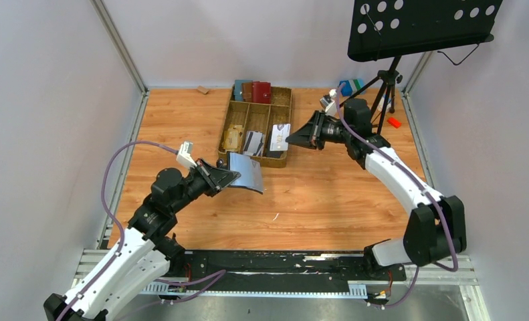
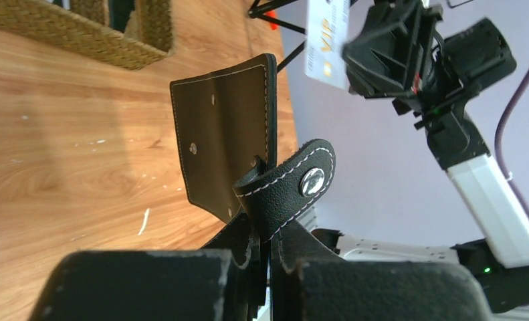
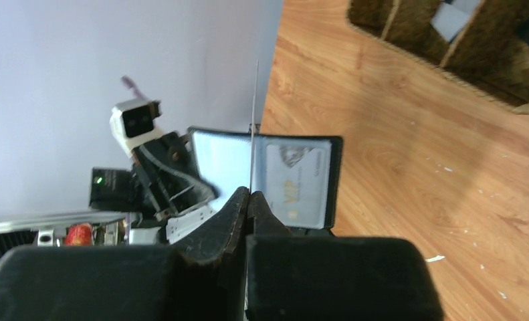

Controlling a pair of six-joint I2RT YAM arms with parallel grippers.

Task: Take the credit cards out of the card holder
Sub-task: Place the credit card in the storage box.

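Note:
My left gripper point(image 1: 223, 178) is shut on the black card holder point(image 1: 245, 172) and holds it open above the table, grey-blue sleeve pages facing right. In the left wrist view my fingers point(image 2: 181, 281) pinch its base below the black flap point(image 2: 225, 140) and the snap tab point(image 2: 295, 184). My right gripper point(image 1: 293, 139) is shut on a whitish credit card point(image 1: 279, 137) over the tray's right compartment. That card shows edge-on in the right wrist view point(image 3: 254, 127) above my right gripper point(image 3: 249, 197). Another VIP card point(image 3: 295, 184) sits in a sleeve of the holder.
A wicker tray point(image 1: 285, 160) stands at the back middle, with cards point(image 1: 253, 142) in its compartments and red, brown and blue wallets point(image 1: 251, 90) at its far end. A black music stand point(image 1: 415, 27) rises at the back right, with a small orange item point(image 1: 394, 122) by its legs.

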